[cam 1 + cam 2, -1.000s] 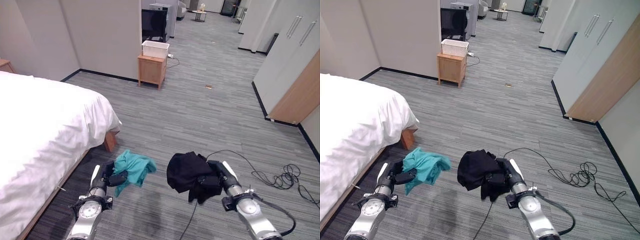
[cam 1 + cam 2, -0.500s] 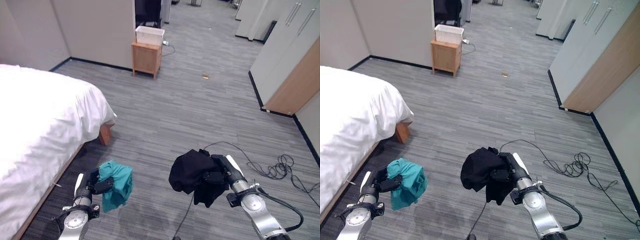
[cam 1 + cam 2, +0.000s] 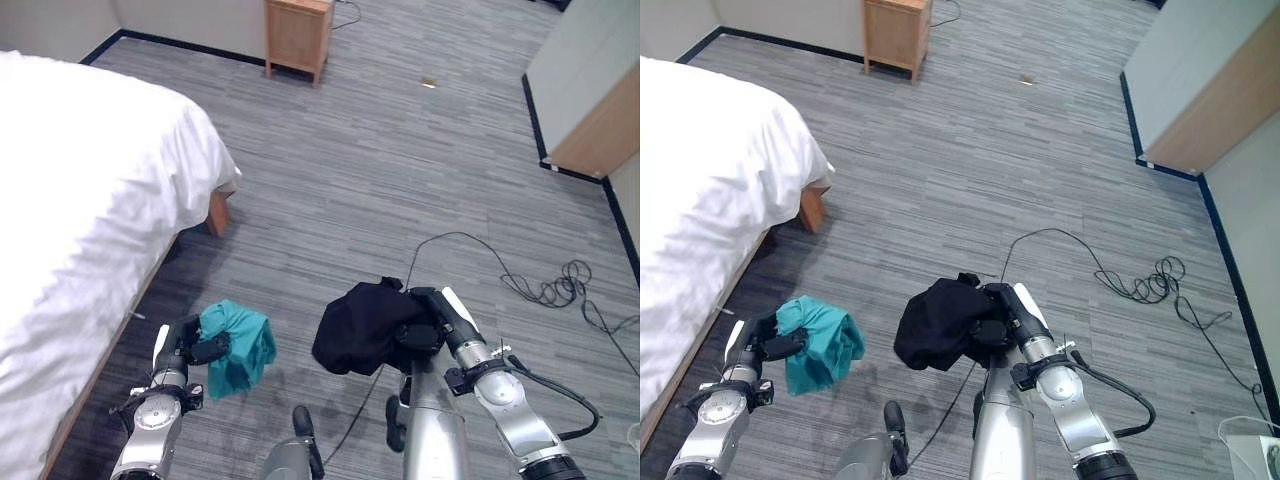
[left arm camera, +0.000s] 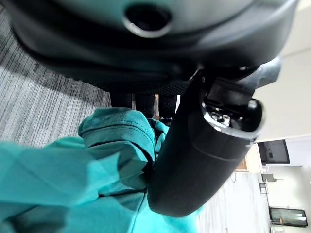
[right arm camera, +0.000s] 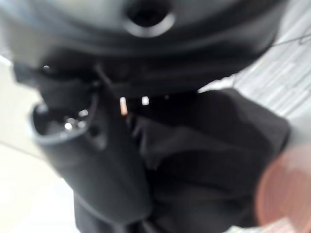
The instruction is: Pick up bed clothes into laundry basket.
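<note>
A teal garment [image 3: 236, 346] hangs bunched above the grey floor, and my left hand [image 3: 192, 346] is shut on it at the lower left. Its thumb [image 4: 199, 160] presses into the teal cloth [image 4: 82, 170] in the left wrist view. A black garment [image 3: 362, 327] is bundled in front of my right hand [image 3: 428, 328], which is shut on it at the lower middle. The black cloth [image 5: 209, 155] lies against the thumb [image 5: 92, 160] in the right wrist view. Both bundles are held off the floor.
A bed with white sheets [image 3: 80, 210] fills the left side, its wooden leg [image 3: 216, 212] by the corner. A wooden nightstand [image 3: 296, 32] stands far ahead. A beige cabinet [image 3: 590, 90] lines the right wall.
The camera has tilted down and the view shifted; the nightstand's basket has left the frame. Both hands still hold their garments, the black bundle a little lower and nearer.
</note>
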Tool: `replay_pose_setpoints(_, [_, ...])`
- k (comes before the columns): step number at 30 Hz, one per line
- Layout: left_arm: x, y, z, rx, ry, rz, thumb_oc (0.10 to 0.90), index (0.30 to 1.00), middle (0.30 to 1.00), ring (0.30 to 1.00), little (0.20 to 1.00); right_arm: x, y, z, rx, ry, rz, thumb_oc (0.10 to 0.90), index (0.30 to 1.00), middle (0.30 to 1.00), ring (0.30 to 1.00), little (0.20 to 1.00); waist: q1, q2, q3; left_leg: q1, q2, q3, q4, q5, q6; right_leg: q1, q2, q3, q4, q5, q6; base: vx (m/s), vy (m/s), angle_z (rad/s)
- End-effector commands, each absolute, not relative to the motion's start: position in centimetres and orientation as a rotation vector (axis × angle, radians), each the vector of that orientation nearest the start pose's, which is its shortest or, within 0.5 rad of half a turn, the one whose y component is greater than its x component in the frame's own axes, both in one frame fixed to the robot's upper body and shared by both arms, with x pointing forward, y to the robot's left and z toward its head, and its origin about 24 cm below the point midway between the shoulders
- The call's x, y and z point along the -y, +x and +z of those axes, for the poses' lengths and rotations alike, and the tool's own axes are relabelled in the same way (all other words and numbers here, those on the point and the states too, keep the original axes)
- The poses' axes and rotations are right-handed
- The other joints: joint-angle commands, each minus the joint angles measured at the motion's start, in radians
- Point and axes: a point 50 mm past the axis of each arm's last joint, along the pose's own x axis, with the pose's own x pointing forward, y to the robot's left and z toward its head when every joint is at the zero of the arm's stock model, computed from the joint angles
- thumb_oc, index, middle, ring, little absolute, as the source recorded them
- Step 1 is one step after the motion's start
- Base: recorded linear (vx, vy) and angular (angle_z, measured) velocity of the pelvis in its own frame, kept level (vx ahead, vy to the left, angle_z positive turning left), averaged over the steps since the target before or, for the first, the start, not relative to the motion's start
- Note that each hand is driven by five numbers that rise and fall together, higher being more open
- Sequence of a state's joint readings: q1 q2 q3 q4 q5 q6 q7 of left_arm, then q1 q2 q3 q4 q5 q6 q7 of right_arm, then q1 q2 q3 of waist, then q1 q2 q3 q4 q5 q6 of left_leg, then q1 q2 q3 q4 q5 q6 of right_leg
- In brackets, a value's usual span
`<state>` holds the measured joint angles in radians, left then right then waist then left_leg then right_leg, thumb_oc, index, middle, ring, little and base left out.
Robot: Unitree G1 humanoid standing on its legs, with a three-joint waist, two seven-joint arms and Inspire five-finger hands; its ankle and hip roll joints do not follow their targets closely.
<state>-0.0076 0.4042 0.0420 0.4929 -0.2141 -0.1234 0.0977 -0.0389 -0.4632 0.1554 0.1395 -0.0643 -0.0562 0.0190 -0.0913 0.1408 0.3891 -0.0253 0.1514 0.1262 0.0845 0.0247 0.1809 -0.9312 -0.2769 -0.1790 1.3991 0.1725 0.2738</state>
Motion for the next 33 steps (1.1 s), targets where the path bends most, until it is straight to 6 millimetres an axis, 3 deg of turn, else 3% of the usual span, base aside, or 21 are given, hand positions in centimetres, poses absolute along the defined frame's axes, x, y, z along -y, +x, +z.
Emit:
replay_pose_setpoints(1, [-28.0, 23.1, 0.2, -0.164, 0.249, 0.229, 0.4, 0.3, 0.3, 0.3, 0.3, 22.2, 27.9, 8.6, 0.157, -0.543, 0.057, 0.4, 0.3, 0.3, 0.3, 0.3, -0.015, -0.037, -0.153, 0.251, 0.109, 0.014, -0.126, -0.037, -0.192, -0.005, 0.041, -0.046, -0.155, -0.006, -0.013, 0.18, -0.075, 0.56])
replay_pose_setpoints(2, [-28.1, 23.1, 0.3, -0.161, 0.247, 0.224, 0.4, 0.3, 0.3, 0.3, 0.3, 22.7, 27.8, 8.5, 0.148, -0.538, 0.045, 0.4, 0.3, 0.3, 0.3, 0.3, -0.027, -0.068, -0.17, 0.229, 0.075, -0.003, -0.118, -0.045, -0.196, 0.105, 0.075, -0.068, -0.431, 0.053, -0.019, 0.27, -0.082, 0.62])
replay_pose_setpoints(3, [-28.1, 23.0, 0.1, -0.17, 0.245, 0.221, 0.4, 0.3, 0.3, 0.3, 0.3, 23.1, 27.7, 8.3, 0.132, -0.538, 0.035, 0.4, 0.3, 0.3, 0.3, 0.3, -0.035, -0.088, -0.167, 0.266, 0.052, -0.006, -0.125, -0.079, -0.2, 0.219, 0.113, -0.069, -0.593, 0.049, -0.02, 0.32, -0.207, 0.39])
replay_pose_setpoints(4, [-28.4, 22.8, 0.2, -0.172, 0.258, 0.222, 0.4, 0.3, 0.3, 0.3, 0.3, 24.0, 27.4, 8.0, 0.109, -0.533, 0.006, 0.4, 0.3, 0.3, 0.3, 0.3, -0.036, -0.163, -0.213, 0.249, -0.031, -0.019, -0.122, -0.097, -0.205, 0.404, 0.114, -0.065, -0.893, 0.092, -0.04, 0.41, -0.195, 0.55])
replay_pose_setpoints(6, [-28.8, 22.3, -0.2, -0.193, 0.263, 0.231, 0.4, 0.3, 0.3, 0.3, 0.3, 25.1, 26.7, 7.4, 0.071, -0.527, -0.025, 0.4, 0.3, 0.3, 0.3, 0.3, -0.021, -0.212, -0.239, 0.295, -0.079, -0.002, -0.122, -0.157, -0.216, 0.588, 0.121, -0.103, -1.153, 0.05, -0.059, 0.38, -0.166, 0.57])
replay_pose_setpoints(8, [-29.6, 21.2, -1.2, -0.249, 0.274, 0.267, 0.4, 0.3, 0.3, 0.3, 0.3, 26.4, 26.0, 6.8, 0.026, -0.55, -0.046, 0.4, 0.3, 0.3, 0.3, 0.3, -0.037, -0.227, -0.289, 0.354, -0.117, 0.016, -0.118, -0.206, -0.245, 0.709, 0.13, -0.124, -1.361, 0.032, -0.09, 0.52, -0.106, 0.96])
replay_pose_setpoints(9, [-29.6, 21.2, -1.3, -0.25, 0.273, 0.268, 0.4, 0.3, 0.3, 0.3, 0.3, 26.4, 26.0, 6.8, 0.026, -0.551, -0.044, 0.4, 0.3, 0.3, 0.3, 0.3, -0.039, -0.223, -0.287, 0.358, -0.112, 0.017, -0.117, -0.209, -0.246, 0.717, 0.135, -0.126, -1.368, 0.034, -0.09, 0.47, -0.069, 0.56])
replay_pose_setpoints(10, [-29.4, 21.0, -1.5, -0.247, 0.255, 0.269, 0.4, 0.3, 0.3, 0.3, 0.3, 26.7, 25.9, 7.1, 0.034, -0.551, -0.048, 0.4, 0.3, 0.3, 0.3, 0.3, -0.05, -0.2, -0.289, 0.356, -0.102, -0.006, -0.07, -0.171, -0.276, 0.752, 0.15, -0.105, -1.411, 0.033, -0.096, 0.28, -0.061, -0.04])
replay_pose_setpoints(12, [-29.0, 20.7, -2.6, -0.288, 0.215, 0.284, 0.4, 0.3, 0.3, 0.3, 0.3, 26.7, 26.3, 7.6, 0.038, -0.566, -0.042, 0.4, 0.3, 0.3, 0.3, 0.3, -0.053, -0.175, -0.279, 0.312, -0.097, 0.0, 0.111, -0.032, -0.354, 0.792, 0.132, -0.132, -1.411, 0.029, -0.13, 0.37, -0.083, -0.01])
replay_pose_setpoints(14, [-28.6, 20.9, -2.8, -0.29, 0.212, 0.26, 0.4, 0.3, 0.3, 0.3, 0.3, 26.7, 26.9, 8.5, 0.078, -0.566, -0.052, 0.4, 0.3, 0.3, 0.3, 0.3, -0.044, -0.166, -0.263, 0.232, -0.052, 0.02, 0.348, 0.066, -0.434, 0.863, 0.132, -0.151, -1.454, -0.004, -0.169, 0.33, -0.157, -0.13])
replay_pose_setpoints(15, [-28.5, 21.0, -2.4, -0.277, 0.244, 0.233, 0.4, 0.3, 0.3, 0.3, 0.3, 26.7, 27.4, 9.1, 0.106, -0.559, -0.059, 0.4, 0.3, 0.3, 0.3, 0.3, -0.03, -0.183, -0.25, 0.164, -0.057, 0.014, 0.477, 0.113, -0.441, 0.89, 0.124, -0.141, -1.464, -0.02, -0.185, 0.35, -0.238, 0.03])
replay_pose_setpoints(17, [-28.5, 21.3, -2.2, -0.273, 0.275, 0.224, 0.4, 0.3, 0.3, 0.3, 0.3, 26.5, 28.0, 10.0, 0.133, -0.565, -0.057, 0.4, 0.3, 0.3, 0.3, 0.3, -0.008, -0.216, -0.23, 0.049, -0.044, 0.048, 0.588, 0.078, -0.407, 0.936, 0.108, -0.113, -1.485, -0.053, -0.189, 0.29, -0.183, -0.51])
replay_pose_setpoints(19, [-28.9, 21.6, -1.7, -0.257, 0.293, 0.23, 0.4, 0.3, 0.3, 0.3, 0.3, 26.2, 28.2, 9.8, 0.127, -0.563, -0.042, 0.4, 0.3, 0.3, 0.3, 0.3, 0.013, -0.203, -0.22, -0.011, 0.013, 0.082, 0.512, 0.057, -0.377, 0.96, 0.108, -0.085, -1.484, -0.072, -0.184, 0.29, 0.01, -0.79])
replay_pose_setpoints(22, [-29.2, 22.3, -0.5, -0.21, 0.34, 0.214, 0.4, 0.3, 0.3, 0.3, 0.3, 25.8, 28.0, 9.5, 0.122, -0.572, -0.008, 0.4, 0.3, 0.3, 0.3, 0.3, 0.043, -0.178, -0.227, -0.033, -0.02, 0.075, 0.259, 0.007, -0.325, 0.995, 0.143, -0.041, -1.486, -0.109, -0.168, 0.38, 0.049, -0.63])
replay_pose_setpoints(24, [-29.3, 22.9, 0.6, -0.165, 0.369, 0.206, 0.4, 0.3, 0.3, 0.3, 0.3, 25.5, 27.9, 9.1, 0.111, -0.583, 0.016, 0.4, 0.3, 0.3, 0.3, 0.3, 0.07, -0.16, -0.237, -0.08, -0.072, 0.05, 0.059, 0.046, -0.304, 1.024, 0.17, -0.006, -1.486, -0.136, -0.157, 0.33, 0.048, -0.57])
replay_pose_setpoints(25, [-29.2, 22.9, 0.6, -0.166, 0.37, 0.206, 0.4, 0.3, 0.3, 0.3, 0.3, 25.5, 27.9, 9.1, 0.11, -0.584, 0.015, 0.4, 0.3, 0.3, 0.3, 0.3, 0.071, -0.162, -0.239, -0.071, -0.076, 0.051, 0.042, 0.051, -0.305, 1.026, 0.167, -0.005, -1.486, -0.14, -0.156, 0.41, 0.013, -0.51])
replay_pose_setpoints(26, [-29.1, 23.7, 1.9, -0.107, 0.388, 0.199, 0.4, 0.3, 0.3, 0.3, 0.3, 25.2, 28.0, 8.7, 0.103, -0.592, 0.031, 0.4, 0.3, 0.3, 0.3, 0.3, 0.101, -0.148, -0.236, -0.14, -0.094, 0.007, -0.059, 0.117, -0.305, 1.071, 0.195, 0.032, -1.486, -0.172, -0.162, 0.44, -0.024, -0.46])
replay_pose_setpoints(28, [-28.7, 24.4, 3.3, -0.04, 0.39, 0.192, 0.4, 0.3, 0.3, 0.3, 0.3, 24.5, 28.1, 8.6, 0.109, -0.586, 0.05, 0.4, 0.3, 0.3, 0.3, 0.3, 0.124, -0.153, -0.23, -0.166, -0.118, -0.026, -0.084, 0.14, -0.306, 1.113, 0.21, 0.067, -1.486, -0.202, -0.168, 0.49, -0.031, -0.59])
replay_pose_setpoints(31, [-27.8, 24.7, 4.6, 0.029, 0.347, 0.165, 0.4, 0.3, 0.3, 0.3, 0.3, 23.2, 28.0, 7.8, 0.092, -0.586, 0.103, 0.4, 0.3, 0.3, 0.3, 0.3, 0.143, -0.139, -0.271, -0.097, -0.12, -0.046, -0.14, 0.149, -0.287, 1.155, 0.227, 0.101, -1.485, -0.23, -0.166, 0.39, 0.029, -0.92])
replay_pose_setpoints(33, [-27.1, 25.1, 5.3, 0.066, 0.333, 0.14, 0.4, 0.3, 0.3, 0.3, 0.3, 22.7, 28.1, 7.7, 0.097, -0.585, 0.116, 0.4, 0.3, 0.3, 0.3, 0.3, 0.148, -0.145, -0.274, -0.088, -0.117, -0.049, -0.137, 0.15, -0.281, 1.165, 0.22, 0.108, -1.443, -0.236, -0.168, 0.26, 0.018, -0.27])
